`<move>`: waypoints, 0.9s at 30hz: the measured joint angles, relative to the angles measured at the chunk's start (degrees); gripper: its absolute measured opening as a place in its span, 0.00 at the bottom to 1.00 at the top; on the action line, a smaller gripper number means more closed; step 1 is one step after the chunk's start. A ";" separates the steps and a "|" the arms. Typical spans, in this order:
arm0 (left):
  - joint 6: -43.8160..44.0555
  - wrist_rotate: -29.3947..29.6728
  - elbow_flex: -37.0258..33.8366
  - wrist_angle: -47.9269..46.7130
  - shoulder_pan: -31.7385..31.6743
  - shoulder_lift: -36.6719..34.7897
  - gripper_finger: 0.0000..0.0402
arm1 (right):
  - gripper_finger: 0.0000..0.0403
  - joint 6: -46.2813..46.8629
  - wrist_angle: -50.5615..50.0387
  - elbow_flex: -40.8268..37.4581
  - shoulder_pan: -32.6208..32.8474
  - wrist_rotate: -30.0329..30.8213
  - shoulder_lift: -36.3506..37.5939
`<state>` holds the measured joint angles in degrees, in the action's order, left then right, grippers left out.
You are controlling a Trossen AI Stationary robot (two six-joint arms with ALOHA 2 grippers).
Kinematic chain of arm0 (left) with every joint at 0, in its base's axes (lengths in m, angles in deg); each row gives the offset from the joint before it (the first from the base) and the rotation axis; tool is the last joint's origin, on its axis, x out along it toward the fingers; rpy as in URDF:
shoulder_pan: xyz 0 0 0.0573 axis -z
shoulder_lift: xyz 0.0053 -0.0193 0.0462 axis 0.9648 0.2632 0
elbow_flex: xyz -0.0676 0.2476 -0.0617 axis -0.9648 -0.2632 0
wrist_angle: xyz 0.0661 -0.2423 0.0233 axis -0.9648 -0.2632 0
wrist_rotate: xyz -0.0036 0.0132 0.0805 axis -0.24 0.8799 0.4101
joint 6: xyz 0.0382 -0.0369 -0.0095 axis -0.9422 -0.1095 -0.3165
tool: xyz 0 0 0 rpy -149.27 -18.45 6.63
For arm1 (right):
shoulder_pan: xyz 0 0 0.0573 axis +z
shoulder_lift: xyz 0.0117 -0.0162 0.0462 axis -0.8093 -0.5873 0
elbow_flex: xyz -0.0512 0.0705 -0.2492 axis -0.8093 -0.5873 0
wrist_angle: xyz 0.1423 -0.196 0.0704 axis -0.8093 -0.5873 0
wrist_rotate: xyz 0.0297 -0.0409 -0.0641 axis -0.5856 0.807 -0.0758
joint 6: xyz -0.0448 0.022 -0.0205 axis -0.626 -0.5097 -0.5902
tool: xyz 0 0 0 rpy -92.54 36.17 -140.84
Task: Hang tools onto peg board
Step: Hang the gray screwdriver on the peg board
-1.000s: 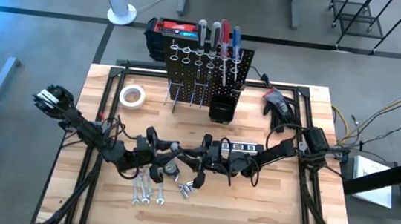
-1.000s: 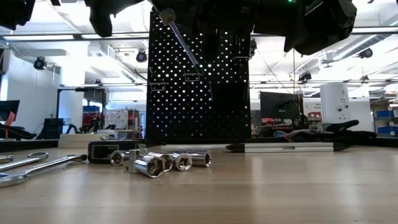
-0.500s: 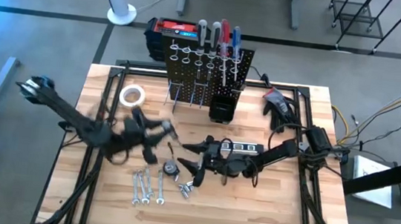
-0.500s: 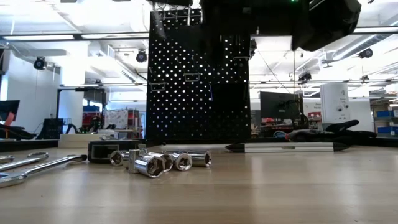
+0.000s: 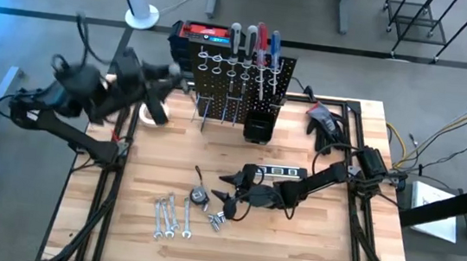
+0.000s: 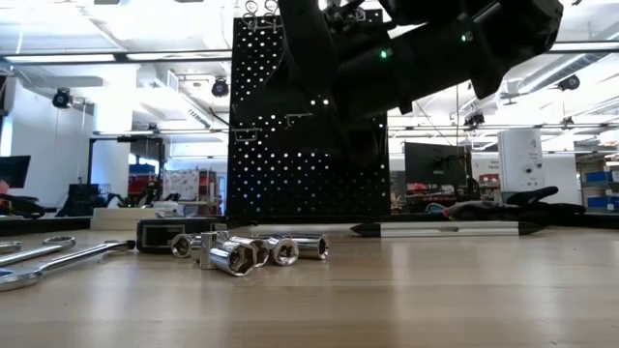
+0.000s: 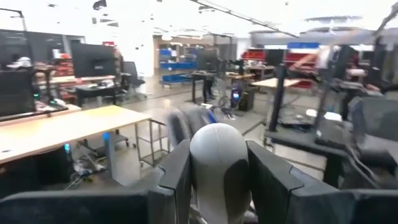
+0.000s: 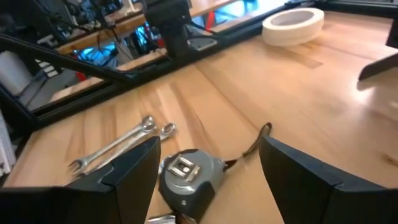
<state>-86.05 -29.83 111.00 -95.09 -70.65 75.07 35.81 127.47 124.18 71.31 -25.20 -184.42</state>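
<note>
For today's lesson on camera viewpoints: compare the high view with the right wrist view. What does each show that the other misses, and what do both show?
Only the high view shows the black perforated peg board with screwdrivers hung along its top, the black bin and the left pincer raised beside the board.

Only the right wrist view shows, close up, the open right pincer hanging over the tape measure.

Both show the grey tape measure, the silver wrenches, the white tape roll and the wooden table.

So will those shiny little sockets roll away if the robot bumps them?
Probably. The sockets are round metal cylinders lying on their sides on the smooth wooden table, so a nudge could roll them. They look hard and slippery too.
</note>
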 joint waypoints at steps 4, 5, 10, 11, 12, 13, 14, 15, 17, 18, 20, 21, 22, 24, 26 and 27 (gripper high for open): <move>0.94 -5.78 8.78 -5.97 -7.20 4.03 0.27 | 0.66 0.01 -0.07 0.00 -0.04 -0.01 -0.02; 1.14 -7.52 10.80 -7.28 -8.61 5.14 0.27 | 0.66 0.02 -0.12 0.00 -0.04 -0.02 -0.02; 0.27 -14.12 20.93 -11.62 -14.08 11.48 0.27 | 0.65 1.05 -2.65 0.00 -0.04 -0.04 -0.02; 0.21 -14.94 23.34 -12.41 -15.18 12.70 0.27 | 0.65 1.28 -3.43 0.00 -0.04 -0.04 -0.04; 0.20 -15.81 25.67 -13.59 -16.20 13.90 0.27 | 0.65 1.53 -3.95 0.00 -0.04 -0.04 -0.04; 0.20 -17.09 28.08 -14.85 -17.14 15.09 0.27 | 0.65 1.69 -4.63 0.00 -0.04 -0.04 -0.04; 0.21 -18.55 30.37 -16.07 -17.88 16.25 0.27 | 0.65 1.71 -5.13 0.00 -0.04 -0.04 -0.04; 0.18 -19.67 32.71 -17.10 -18.43 17.48 0.27 | 0.65 1.75 -5.73 0.00 -0.04 -0.02 -0.04; -0.22 -20.66 36.99 -18.90 -19.04 19.69 0.27 | 0.65 1.78 -6.61 -0.02 -0.04 -0.03 -0.06; -0.65 -21.12 38.94 -19.46 -19.29 20.73 0.27 | 0.65 1.79 -6.68 -0.03 -0.04 -0.03 -0.08; -1.29 -21.34 42.89 -19.97 -19.76 22.61 0.27 | 0.65 1.76 -6.68 -0.04 -0.09 -0.02 -0.09; -1.57 -21.28 44.62 -20.22 -20.01 23.46 0.27 | 0.65 1.73 -6.68 -0.04 -0.16 -0.02 -0.09; -1.83 -21.18 46.04 -20.46 -20.23 24.30 0.27 | 0.65 1.75 -6.68 -0.04 -0.26 -0.04 -0.09; -2.44 -21.19 45.29 -18.22 -20.64 24.61 0.27 | 0.64 1.75 -6.66 -0.04 -0.51 -0.02 -0.09; -2.77 -21.47 44.85 -18.02 -21.87 25.30 0.27 | 0.64 1.77 -6.66 -0.05 -0.68 -0.02 -0.09; -2.71 -21.79 44.85 -17.83 -22.63 25.63 0.27 | 0.64 1.77 -6.64 -0.07 -0.69 -0.02 -0.09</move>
<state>-88.77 -51.61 155.85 -112.92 -93.28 100.70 37.58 120.82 124.12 70.61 -25.22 -184.51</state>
